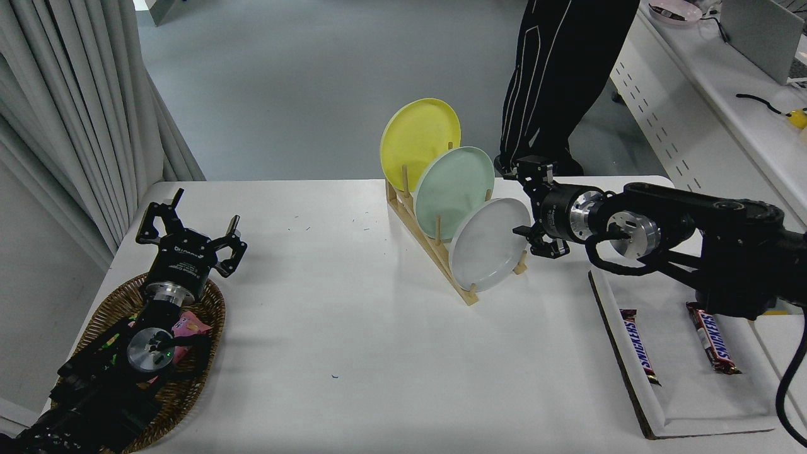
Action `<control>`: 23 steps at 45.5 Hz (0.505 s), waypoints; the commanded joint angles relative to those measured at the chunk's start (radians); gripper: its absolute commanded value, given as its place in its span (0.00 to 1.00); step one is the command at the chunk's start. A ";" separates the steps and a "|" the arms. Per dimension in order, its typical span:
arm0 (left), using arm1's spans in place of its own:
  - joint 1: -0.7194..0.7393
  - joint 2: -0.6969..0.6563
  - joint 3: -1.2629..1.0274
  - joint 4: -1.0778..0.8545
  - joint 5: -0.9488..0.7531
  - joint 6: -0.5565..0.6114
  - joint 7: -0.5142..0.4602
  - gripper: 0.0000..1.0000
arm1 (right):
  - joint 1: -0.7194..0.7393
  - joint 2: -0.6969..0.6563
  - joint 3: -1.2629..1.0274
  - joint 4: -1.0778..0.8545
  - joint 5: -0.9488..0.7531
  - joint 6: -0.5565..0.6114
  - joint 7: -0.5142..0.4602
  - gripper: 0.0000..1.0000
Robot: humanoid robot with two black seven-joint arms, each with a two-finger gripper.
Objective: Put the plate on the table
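Observation:
The pale grey-white plate (488,246) stands on edge in the front slot of a wooden rack (435,246) on the white table (353,328). Behind it stand a mint green plate (452,189) and a yellow plate (417,142). My right gripper (524,202) is open at the plate's right rim, its fingers spread one above the other beside the edge. It holds nothing. My left gripper (189,230) is parked open at the lower left above a wicker basket (113,302).
A white tray (687,372) with two chocolate bars lies at the front right. A person in black trousers (555,75) stands behind the table's far edge. A white desk (712,94) is at the upper right.

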 commanded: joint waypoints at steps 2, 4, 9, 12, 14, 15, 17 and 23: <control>0.000 0.000 0.000 0.000 0.000 0.000 0.000 1.00 | 0.002 0.049 0.002 -0.082 -0.014 0.078 -0.002 0.96; 0.000 0.000 0.000 0.000 0.000 0.000 0.000 1.00 | 0.002 0.056 -0.001 -0.099 -0.014 0.095 -0.002 0.96; 0.000 0.000 0.000 0.000 0.000 0.000 0.000 1.00 | 0.002 0.081 -0.004 -0.143 -0.014 0.136 -0.002 0.96; 0.000 0.000 0.000 0.000 0.000 0.000 0.000 1.00 | 0.002 0.092 -0.003 -0.163 -0.014 0.147 -0.005 0.96; 0.000 0.000 0.000 0.000 -0.001 0.000 0.000 1.00 | 0.002 0.101 -0.001 -0.176 -0.014 0.152 -0.005 0.96; 0.000 0.000 0.000 0.000 0.000 0.000 0.000 1.00 | 0.002 0.104 -0.001 -0.182 -0.014 0.153 -0.005 0.96; 0.000 0.000 0.000 0.000 0.000 0.000 0.000 1.00 | 0.002 0.112 -0.001 -0.194 -0.014 0.153 -0.005 0.96; 0.000 0.000 0.000 0.000 0.000 0.000 0.000 1.00 | 0.002 0.130 0.007 -0.236 -0.014 0.155 -0.005 0.89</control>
